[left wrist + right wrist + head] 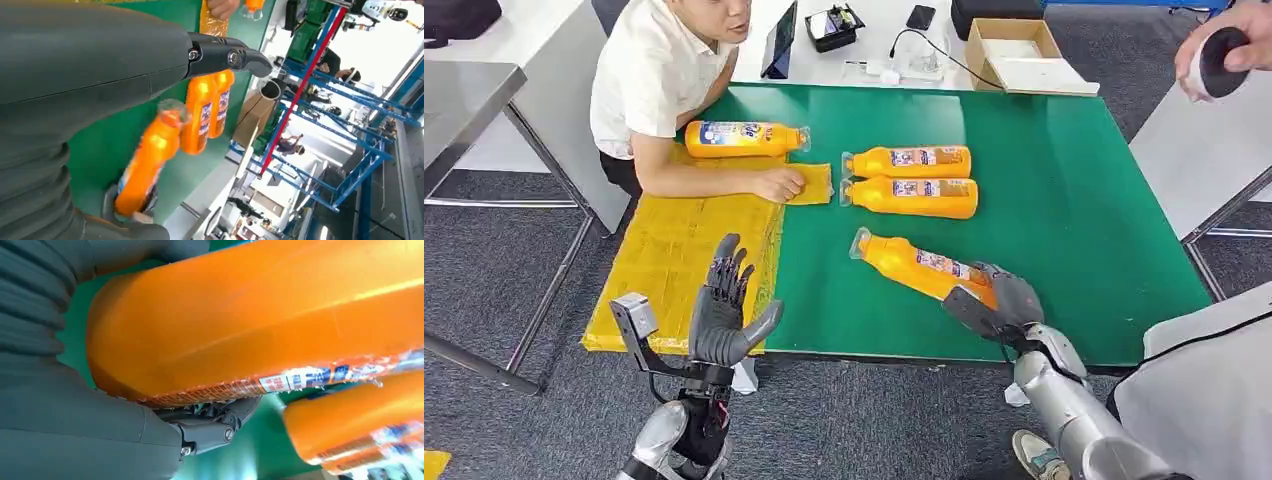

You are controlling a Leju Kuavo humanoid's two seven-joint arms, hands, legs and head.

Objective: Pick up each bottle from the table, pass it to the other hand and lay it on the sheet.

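My right hand (pixel 994 298) grips the base end of an orange bottle (pixel 916 264) being carried over the front of the green table (pixel 1064 200); up close the bottle (pixel 260 320) fills the space between thumb and fingers (pixel 210 432). Two more orange bottles (pixel 911 162) (pixel 912 197) lie side by side in the table's middle. A further bottle (pixel 742 138) rests on the yellow sheet (pixel 674 260) at the left. My left hand (pixel 722 305) hovers open, fingers spread, over the sheet's near edge. In the left wrist view the held bottle (pixel 147 167) and the pair (pixel 207 112) show beyond my fingers (pixel 225 55).
A person in a white shirt (pixel 649 75) leans on the sheet, a hand (pixel 779 184) pressing its corner. Another person's hand (pixel 1224 50) holds a roll at the far right. A cardboard box (pixel 1014 50) and devices lie behind the green table.
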